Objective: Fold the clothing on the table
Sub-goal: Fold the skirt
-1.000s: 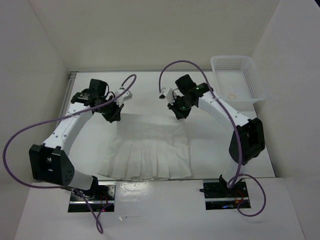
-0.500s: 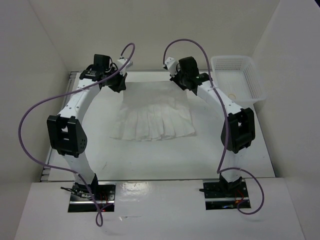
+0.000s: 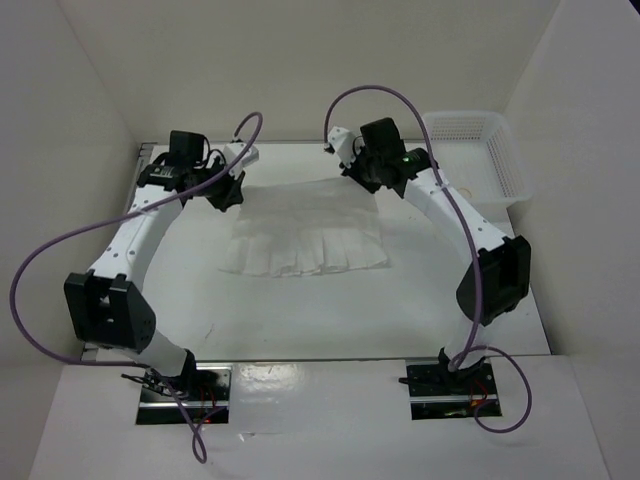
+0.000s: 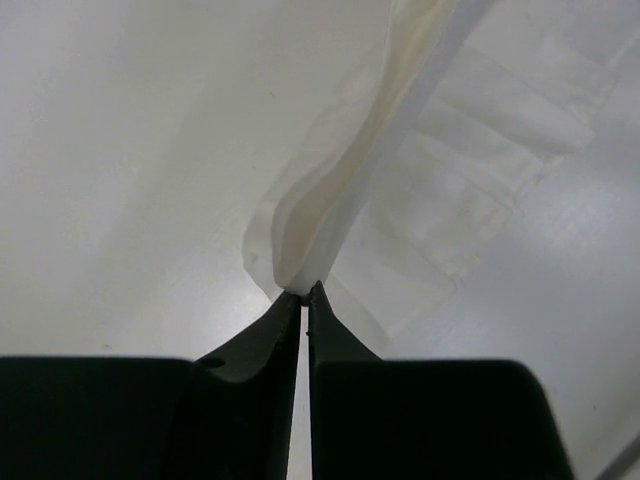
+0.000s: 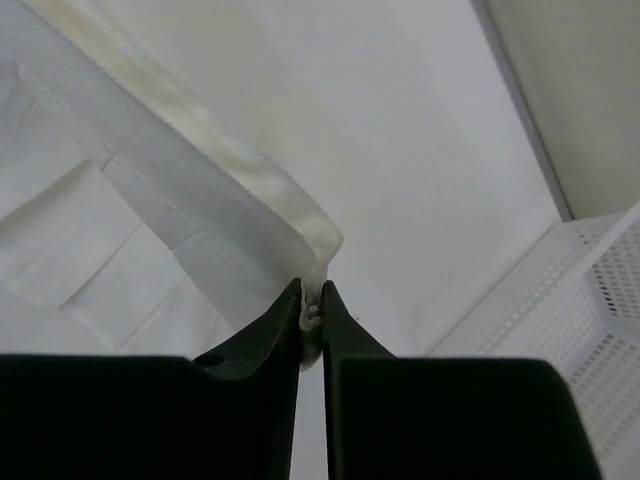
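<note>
Two tip-only pinches: left gripper [image 4: 303,296] and right gripper [image 5: 310,302] each clamp a top corner of the pleated skirt [image 3: 310,238], upper centre on the table [image 3: 300,312]. Either corner may slip, skewing the fold.

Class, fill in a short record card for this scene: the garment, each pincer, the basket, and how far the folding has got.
garment: white pleated thin fabric garment on the matte white tabletop
left pincer: shut on the garment's far left corner
right pincer: shut on the garment's far right corner
garment's far edge: held up between the two pincers
garment's near hem: flat on the tabletop
basket: white plastic mesh basket, far right, apart from the garment
fold: not yet laid down
</note>
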